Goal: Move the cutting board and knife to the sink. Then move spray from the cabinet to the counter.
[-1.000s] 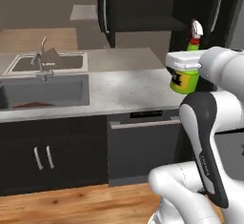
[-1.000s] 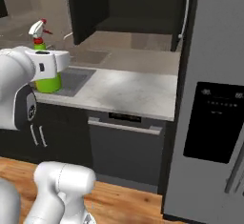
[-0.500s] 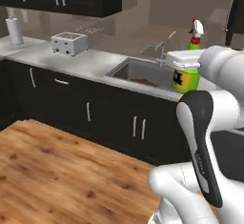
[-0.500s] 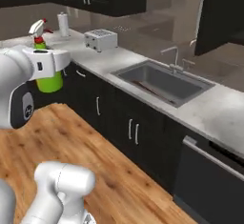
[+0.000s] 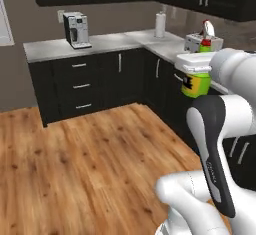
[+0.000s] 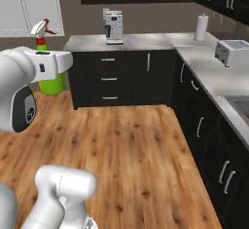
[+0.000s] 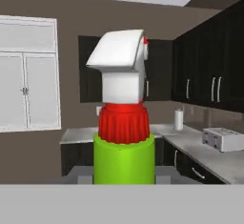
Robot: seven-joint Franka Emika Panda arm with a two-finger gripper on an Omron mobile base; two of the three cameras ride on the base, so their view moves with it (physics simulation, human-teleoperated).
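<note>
Both base views have swung with the base from the sink stretch to a corner run of counter (image 5: 100,43) carrying a coffee machine (image 5: 76,29) and paper-towel roll (image 5: 160,25), while the spray (image 5: 196,81) rides unchanged at the right of the left base view. Keeping the bottle upright and bringing it low over bare marble looks wise. The gripper (image 5: 194,68) is clamped on its green body, fingers partly closed around it.
</note>
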